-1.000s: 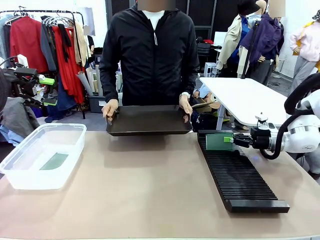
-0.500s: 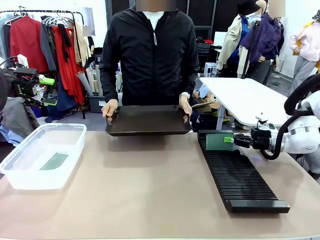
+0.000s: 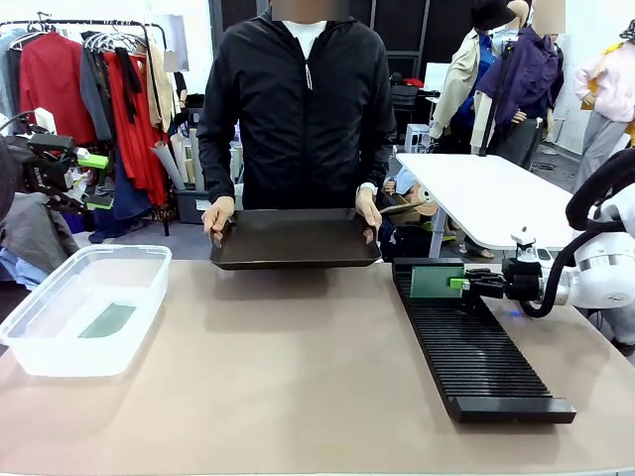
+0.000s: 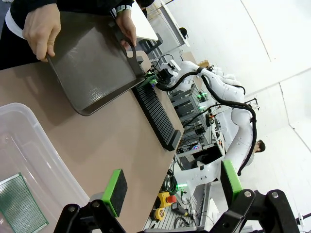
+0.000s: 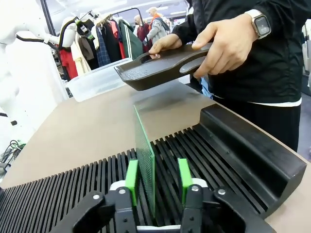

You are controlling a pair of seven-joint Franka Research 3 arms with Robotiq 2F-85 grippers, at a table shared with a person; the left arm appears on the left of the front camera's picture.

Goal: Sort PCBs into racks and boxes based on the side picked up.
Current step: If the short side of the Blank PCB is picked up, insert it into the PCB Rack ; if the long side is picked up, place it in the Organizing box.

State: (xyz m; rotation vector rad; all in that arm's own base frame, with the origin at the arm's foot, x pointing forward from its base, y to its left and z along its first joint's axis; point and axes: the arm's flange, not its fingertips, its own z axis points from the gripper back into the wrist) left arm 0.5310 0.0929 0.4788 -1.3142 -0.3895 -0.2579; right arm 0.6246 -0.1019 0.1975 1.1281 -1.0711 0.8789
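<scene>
- The table (image 3: 298, 377) carries the whole job, and across it the person holds a shallow black tray (image 3: 296, 238) in both hands, lifted just clear of the far edge; if it gets set down while the arm works, it could crowd the rack's far end.
- The clear box (image 3: 84, 307) sits at the robot's left with one PCB lying flat on its bottom (image 3: 107, 319) (grid face up, going by the left wrist camera), well away from any trouble.
- The black rack (image 3: 476, 342) lies at the right. Its slots are narrow, so I'd say the main risk is the board missing one and riding up on a rib, or tipping once let go.
- The right hand (image 3: 459, 284) is level with the rack's far end, and the upright PCB (image 5: 145, 155) stands between its green pads (image 5: 131, 175) with its lower edge among the slots. The fingers seem to have eased off the board; a slim gap shows either side.
- The left hand (image 4: 170, 187) hangs spread wide and empty, above the box's far side.
- Against half a second ago, the right hand and arm have slid slightly outward, toward the robot's right; tray, box and boards look unmoved.
</scene>
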